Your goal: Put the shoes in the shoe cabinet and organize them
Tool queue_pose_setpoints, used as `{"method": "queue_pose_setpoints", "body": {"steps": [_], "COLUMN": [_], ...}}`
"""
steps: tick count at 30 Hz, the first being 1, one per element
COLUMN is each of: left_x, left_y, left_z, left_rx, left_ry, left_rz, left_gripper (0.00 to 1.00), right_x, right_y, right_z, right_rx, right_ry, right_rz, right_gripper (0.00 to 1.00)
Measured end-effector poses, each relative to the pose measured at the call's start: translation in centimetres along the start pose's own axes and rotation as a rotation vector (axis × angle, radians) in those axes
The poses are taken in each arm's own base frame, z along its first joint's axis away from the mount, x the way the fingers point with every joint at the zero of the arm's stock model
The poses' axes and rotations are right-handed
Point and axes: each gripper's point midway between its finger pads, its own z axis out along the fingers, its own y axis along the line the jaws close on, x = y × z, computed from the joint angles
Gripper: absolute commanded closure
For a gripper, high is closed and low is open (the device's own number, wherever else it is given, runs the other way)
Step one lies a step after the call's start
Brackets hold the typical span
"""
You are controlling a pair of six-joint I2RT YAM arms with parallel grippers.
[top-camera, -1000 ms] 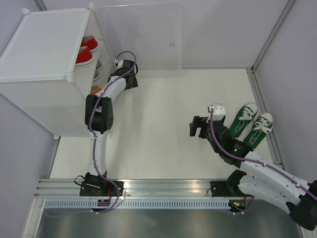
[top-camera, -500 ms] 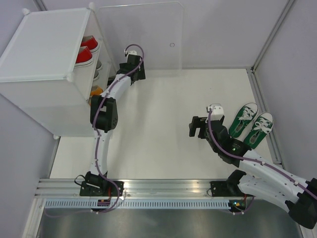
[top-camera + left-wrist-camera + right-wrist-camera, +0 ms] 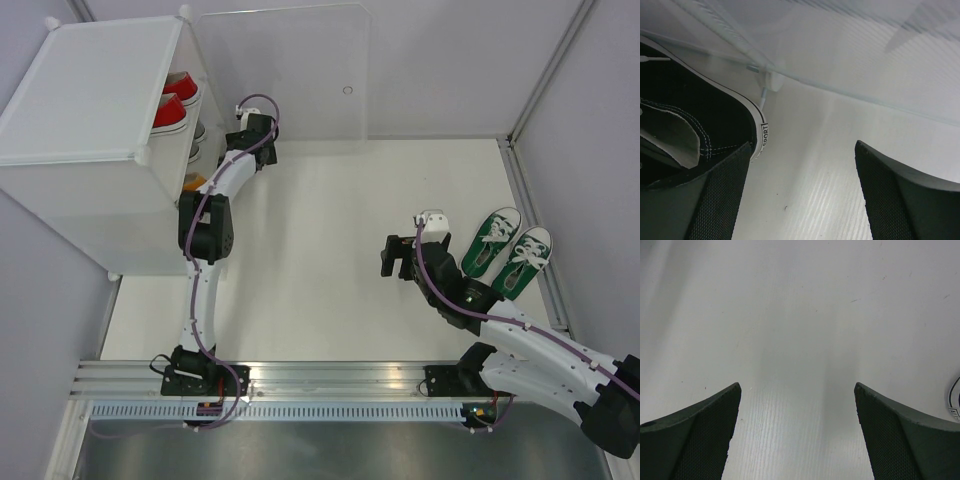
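We see the shoe cabinet standing on the table. Its clear door is swung open and sticks out from the front of the cabinet. The door has a small hole in it, on the end away from the cabinet.

Two red shoes sit side by side near the top of the cabinet. Just under them a bit of a grey shoe peeks out. Lower down in the cabinet we see a bit of an orange shoe.

Our left tool is right at the open front of the cabinet, close to where the door meets it. Its two fingers are spread wide apart and hold nothing. In the left wrist view, a black shoe with a white sole lies just beside one finger. We cannot tell if that finger touches the shoe. A round white corner piece of the cabinet is just past the heel of the black shoe.

Two green shoes lie side by side on the table, laces up, well apart from the cabinet. They are on the other side of the table from it.

Our right tool is between the cabinet and the green shoes, much nearer the green shoes. Its fingers are spread wide too and hold nothing. It hangs over the white table.
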Motion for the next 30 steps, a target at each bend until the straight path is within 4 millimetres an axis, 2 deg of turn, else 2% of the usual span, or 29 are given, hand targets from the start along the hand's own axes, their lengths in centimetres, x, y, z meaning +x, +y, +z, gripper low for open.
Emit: {"method": "queue_pose_setpoints", "body": {"steps": [12, 21, 25, 30], "left_x": [0.0, 0.3, 0.2, -0.1], "left_y": [2.0, 1.1, 0.6, -1.6], "left_z": [-0.1, -0.3, -2.4, -8.5], "left_rx": [-0.109, -0.028, 0.009, 0.095], "left_ry": [-0.007, 0.017, 0.025, 0.007], "left_rz": [0.011, 0.005, 0.015, 0.043], "left_gripper": [0.11, 0.06, 0.07, 0.09], "right_x": [0.0, 0.5, 0.7, 0.0], "right_y": [0.0, 0.0, -0.2, 0.1], "right_z": [0.0, 0.2, 0.2, -0.1], "right_rx": [0.000, 0.005, 0.017, 0.010], "right_ry": [0.001, 0.018, 0.037, 0.038], "right_rz": [-0.001, -0.009, -0.021, -0.008], "right_gripper": [0.03, 0.03, 0.03, 0.03]}}
